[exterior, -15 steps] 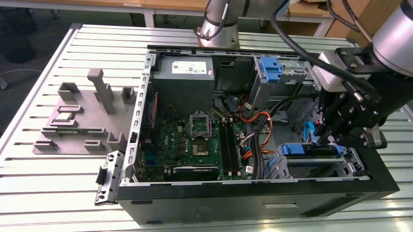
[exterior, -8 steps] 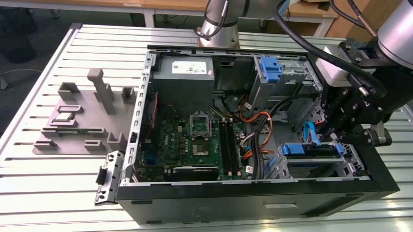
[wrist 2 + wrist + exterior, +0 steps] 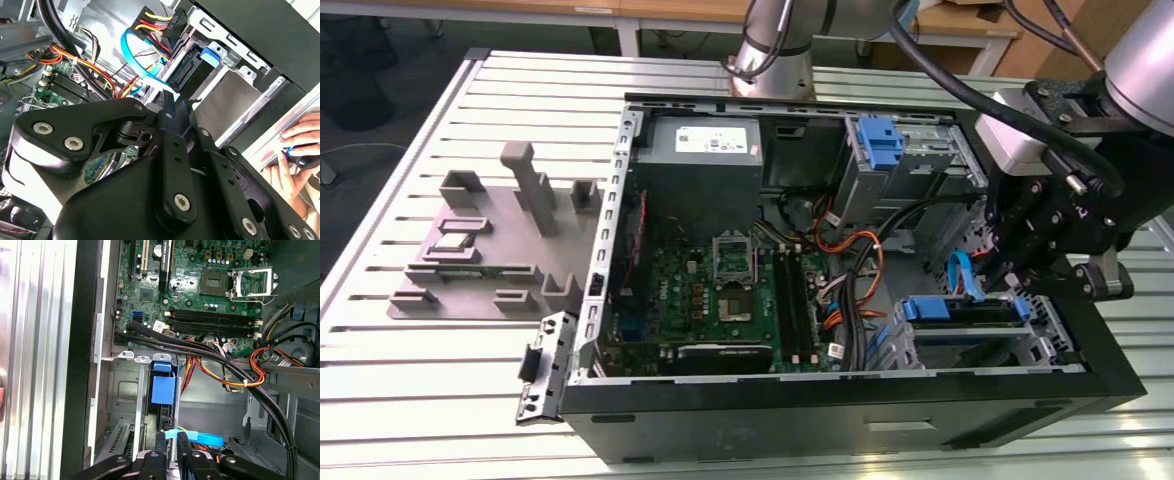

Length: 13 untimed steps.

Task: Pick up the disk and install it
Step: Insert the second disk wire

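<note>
Hand (image 3: 172, 444) close by the blue-railed disk (image 3: 966, 309) sitting in the drive bay (image 3: 907, 345), gripper part open

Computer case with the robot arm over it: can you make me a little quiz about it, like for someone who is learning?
1. True or false: the disk lies out on the table.
2. Which is the gripper nearest to? A: the power supply. B: the disk. C: the grey holder beside the case.
3. Fill in: the disk's carrier rails are ____.
Key: 1 false, it sits inside the computer case. 2 B. 3 blue.
</note>
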Tool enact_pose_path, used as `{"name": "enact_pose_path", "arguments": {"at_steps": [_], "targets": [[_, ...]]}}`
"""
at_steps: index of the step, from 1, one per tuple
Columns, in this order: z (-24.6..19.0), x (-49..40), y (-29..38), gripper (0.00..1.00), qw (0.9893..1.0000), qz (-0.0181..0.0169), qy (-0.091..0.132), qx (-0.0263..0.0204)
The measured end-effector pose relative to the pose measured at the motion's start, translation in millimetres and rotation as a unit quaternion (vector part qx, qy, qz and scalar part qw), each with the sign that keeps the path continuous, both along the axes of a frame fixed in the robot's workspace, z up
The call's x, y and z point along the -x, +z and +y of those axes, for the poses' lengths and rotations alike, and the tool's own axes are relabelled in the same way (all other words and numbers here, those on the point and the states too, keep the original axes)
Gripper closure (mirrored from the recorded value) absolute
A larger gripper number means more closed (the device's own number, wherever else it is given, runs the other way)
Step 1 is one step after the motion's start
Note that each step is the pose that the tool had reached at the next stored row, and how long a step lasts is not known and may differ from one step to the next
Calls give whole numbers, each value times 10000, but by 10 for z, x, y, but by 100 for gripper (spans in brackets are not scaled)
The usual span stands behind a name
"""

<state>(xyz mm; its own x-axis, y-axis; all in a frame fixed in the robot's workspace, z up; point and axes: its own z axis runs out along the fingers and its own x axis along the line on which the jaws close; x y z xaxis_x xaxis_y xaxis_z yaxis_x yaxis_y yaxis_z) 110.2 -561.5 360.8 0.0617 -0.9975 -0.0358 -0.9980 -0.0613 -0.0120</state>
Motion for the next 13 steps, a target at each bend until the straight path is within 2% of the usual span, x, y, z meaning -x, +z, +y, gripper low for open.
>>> {"name": "enact_pose_path", "arguments": {"at_steps": [8, 13], "targets": [[0, -3, 2, 76, 10000, 0, 1, 1], [0, -67, 1, 76, 10000, 0, 0, 0]]}}
